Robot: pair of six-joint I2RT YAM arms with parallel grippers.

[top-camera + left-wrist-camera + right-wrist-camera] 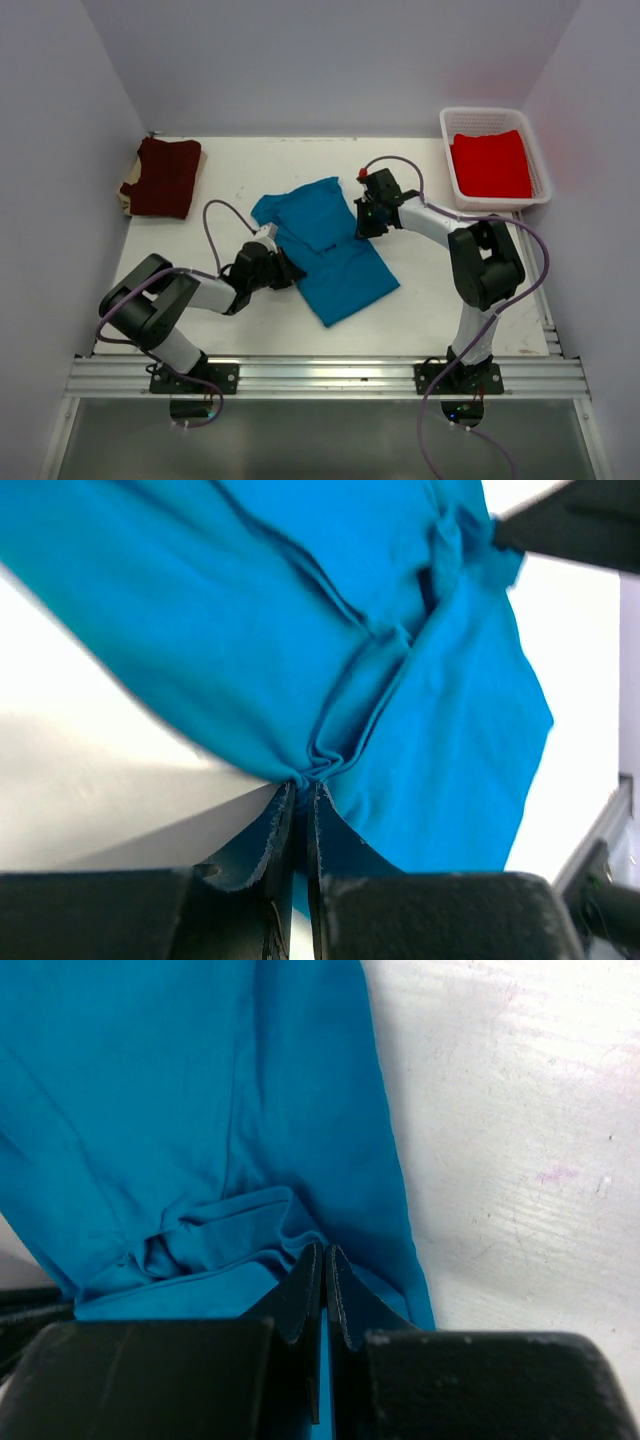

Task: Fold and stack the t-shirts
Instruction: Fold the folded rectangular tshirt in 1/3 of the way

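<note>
A teal-blue t-shirt [325,250] lies partly folded in the middle of the table. My left gripper [290,268] is at its left edge, shut on a bunched pinch of teal cloth [330,750] that puckers at the fingertips [285,805]. My right gripper [362,222] is at the shirt's right edge. Its jaws are pressed together, with a fold of the teal cloth [250,1220] gathered at the tips. A dark maroon t-shirt [162,177] lies folded at the far left. A bright red t-shirt [490,165] lies in the basket.
A white mesh basket [495,113] stands at the back right corner. White walls close off the table [450,290] on three sides, and a metal rail [330,378] runs along the near edge. Cables loop from both arms.
</note>
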